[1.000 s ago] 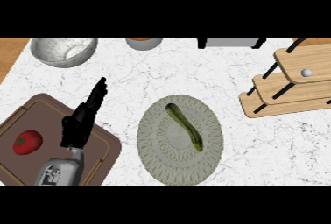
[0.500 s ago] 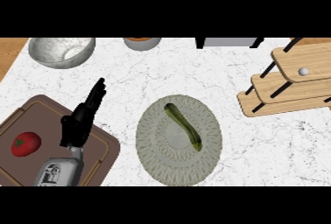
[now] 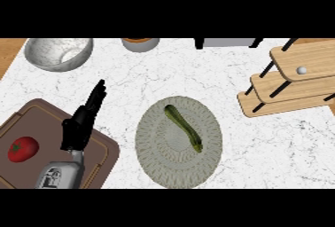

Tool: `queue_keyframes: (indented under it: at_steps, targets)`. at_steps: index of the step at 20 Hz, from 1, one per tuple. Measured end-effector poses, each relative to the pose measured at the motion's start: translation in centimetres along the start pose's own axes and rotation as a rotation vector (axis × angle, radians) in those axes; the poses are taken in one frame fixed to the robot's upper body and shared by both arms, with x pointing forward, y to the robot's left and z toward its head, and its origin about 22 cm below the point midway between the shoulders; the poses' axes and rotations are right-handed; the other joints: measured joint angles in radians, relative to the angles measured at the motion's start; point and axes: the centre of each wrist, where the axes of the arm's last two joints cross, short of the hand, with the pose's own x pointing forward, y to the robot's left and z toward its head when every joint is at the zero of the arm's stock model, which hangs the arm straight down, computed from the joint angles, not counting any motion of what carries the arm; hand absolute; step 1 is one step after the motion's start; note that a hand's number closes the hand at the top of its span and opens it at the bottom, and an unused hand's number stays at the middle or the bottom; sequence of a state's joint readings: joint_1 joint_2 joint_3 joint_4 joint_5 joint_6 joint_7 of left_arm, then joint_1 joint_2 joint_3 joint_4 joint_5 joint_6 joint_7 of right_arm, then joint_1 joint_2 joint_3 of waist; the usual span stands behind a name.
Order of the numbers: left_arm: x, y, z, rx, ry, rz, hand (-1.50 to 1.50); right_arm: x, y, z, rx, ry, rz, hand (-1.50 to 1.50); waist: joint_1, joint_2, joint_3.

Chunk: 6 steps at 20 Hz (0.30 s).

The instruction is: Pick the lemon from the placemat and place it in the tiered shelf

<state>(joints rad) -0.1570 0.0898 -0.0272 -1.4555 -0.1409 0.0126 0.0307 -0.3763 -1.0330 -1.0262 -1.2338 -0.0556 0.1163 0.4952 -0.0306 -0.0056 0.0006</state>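
Note:
A round grey-green woven placemat (image 3: 157,159) lies at the middle of the white marble counter. On it rests a long, thin, dark green vegetable (image 3: 183,127), lying diagonally; no lemon shows. The wooden tiered shelf (image 3: 281,91) stands at the right edge, with a small white ball (image 3: 301,70) on its top board. My left hand (image 3: 79,124) hovers left of the placemat, over a brown tray, with straight fingers pointing up and to the right and nothing in them. It does not touch the vegetable. My right hand is out of view.
A brown tray (image 3: 98,153) at the lower left holds a red tomato (image 3: 21,148). At the back left stands a metal bowl (image 3: 59,53), then a small cup (image 3: 141,43) and a grey object (image 3: 226,42). Bare wood borders the counter's left.
The whole scene has slid slightly to the left in the view. My left hand keeps the same pose, and nothing was picked up or moved.

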Motion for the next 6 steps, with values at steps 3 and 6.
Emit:
queue_keyframes:
  at_steps: [3, 6]
  targets:
    - [0.1, 0.2, 0.2, 0.000, 0.001, 0.006, 0.00, -1.3, -4.1, -0.2, 0.018, 0.009, 0.056, -1.50, -0.001, 0.000, 0.001]
    - [0.1, 0.2, 0.0, 0.000, -0.002, 0.005, 0.00, -2.8, -7.8, -0.1, 0.050, 0.017, 0.066, -1.50, -0.004, 0.000, 0.001]
